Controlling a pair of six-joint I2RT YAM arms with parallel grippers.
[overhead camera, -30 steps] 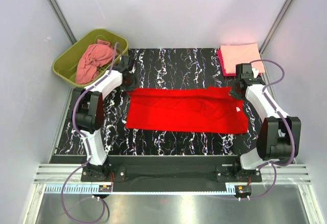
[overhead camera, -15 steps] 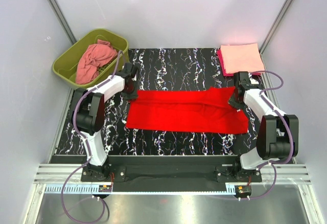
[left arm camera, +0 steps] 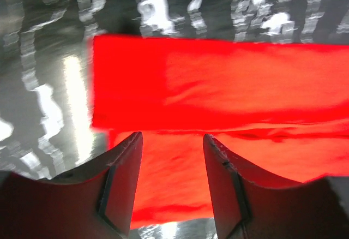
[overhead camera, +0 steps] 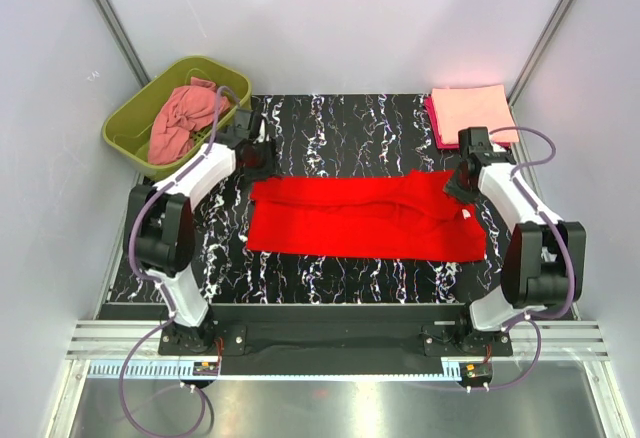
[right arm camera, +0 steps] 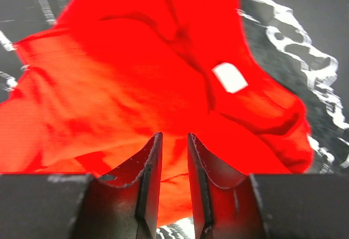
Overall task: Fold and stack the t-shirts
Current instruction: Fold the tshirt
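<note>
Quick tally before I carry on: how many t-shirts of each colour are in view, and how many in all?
Red t-shirt: 1, spread on the table
Salmon-pink t-shirt: 1, bunched in the tub
Pale peach t-shirt: 1, folded, far right corner
Magenta t-shirt: 1, folded under the peach one
Total: 4 t-shirts

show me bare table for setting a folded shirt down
Free: marbled tabletop behind the red t-shirt, between the olive tub and the peach t-shirt; also along its near edge. Crowded at its far corners: left end effector, right end effector.
</note>
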